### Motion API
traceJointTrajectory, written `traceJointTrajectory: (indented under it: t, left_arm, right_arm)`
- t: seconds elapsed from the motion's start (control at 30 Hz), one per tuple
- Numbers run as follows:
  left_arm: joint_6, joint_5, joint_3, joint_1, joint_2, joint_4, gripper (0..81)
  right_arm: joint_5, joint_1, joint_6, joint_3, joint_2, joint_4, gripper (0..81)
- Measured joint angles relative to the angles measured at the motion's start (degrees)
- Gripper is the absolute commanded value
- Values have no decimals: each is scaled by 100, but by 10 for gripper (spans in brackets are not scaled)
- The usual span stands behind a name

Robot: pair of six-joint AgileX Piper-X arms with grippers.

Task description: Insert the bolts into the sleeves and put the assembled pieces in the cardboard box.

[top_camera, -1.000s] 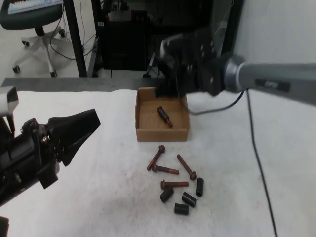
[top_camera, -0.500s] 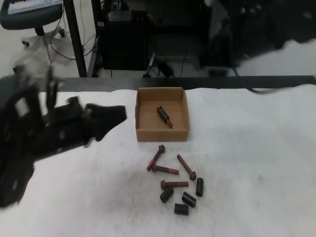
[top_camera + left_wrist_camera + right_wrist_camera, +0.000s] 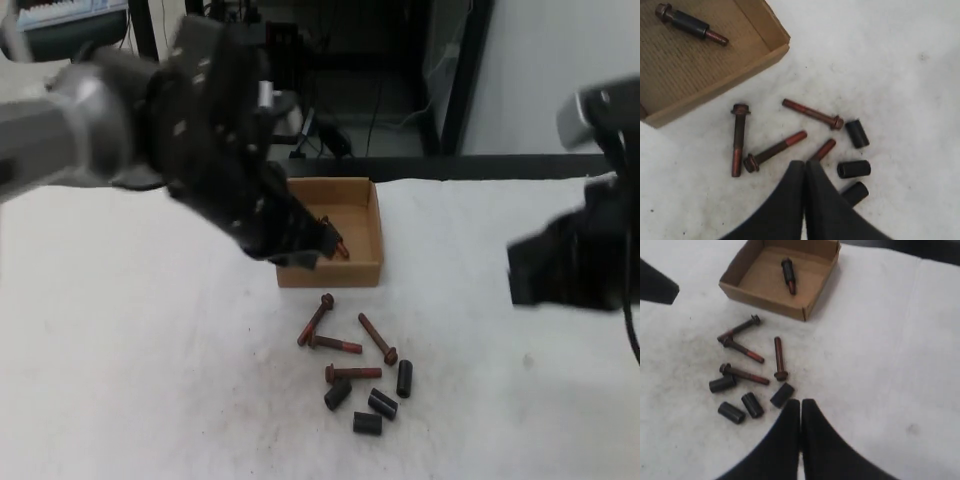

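Left gripper (image 3: pixel 805 166): the fingers are pressed flat together with nothing between them. It hangs over the loose parts. In its wrist view the tips cover the end of one bolt and part of one sleeve. In the high view it stands in front of the box's near left corner.
Right gripper (image 3: pixel 801 404): the fingers are closed against each other and hold nothing. Its arm is at the right side of the bench, well apart from the box. In its wrist view the tips lie close to one sleeve.
Box (image 3: pixel 330 272): brown cardboard with an open top, sitting upright at the far middle of the cloth.
Assembled piece (image 3: pixel 690 23): one bolt inside a black sleeve, lying flat on the box floor. The head shows at one end and the reddish shank at the other.
Bolts (image 3: pixel 779 358): four loose ones, reddish brown, lie flat on the cloth just in front of the box. Two of them meet at one end, and the other two lie near them.
Sleeves (image 3: pixel 752 405): four short black ones lie on the cloth on the near side of the bolts. None has a bolt in it, and one lies just beside a bolt's head.
Cloth (image 3: pixel 150 350): white, covering the bench, with dark smudges around the loose parts.
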Motion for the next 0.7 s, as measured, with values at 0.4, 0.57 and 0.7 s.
traceJointTrajectory:
  t: [0.4,0.57,0.7]
  left_arm:
    - [235,-976,-785,-381,1316,632,3]
    - [374,-1849,-795,-426,1519,657,3]
    - [473,-2137,-809,-426,1538,663,12]
  right_arm:
    - [0,0,31,290,-291,695,8]
    - [0,0,31,290,-291,695,8]
    - [0,0,31,297,-291,695,8]
